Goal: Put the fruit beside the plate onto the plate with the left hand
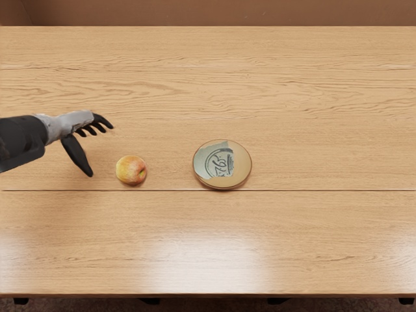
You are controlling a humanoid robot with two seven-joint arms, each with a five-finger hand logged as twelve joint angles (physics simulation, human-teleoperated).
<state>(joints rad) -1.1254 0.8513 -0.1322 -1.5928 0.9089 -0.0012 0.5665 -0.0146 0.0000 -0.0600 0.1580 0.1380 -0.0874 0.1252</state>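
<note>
Right, the left robot hand (77, 127) comes in from the tabletop's left edge on its dark arm (23, 140), and it is released. The black fingers (97, 125) fan out toward the right edge, the thumb (78, 156) angles down toward the near edge, and nothing is in its grasp. The apple (131, 170) (red and yellow, resting on the wood) lies near that thumb tip without touching it, left of the tabletop's middle. The plate (222, 164), round with a brown rim and a dark pattern on its pale centre, lies near the apple on the side toward the right edge, with bare wood between them. The apple is off the plate.
</note>
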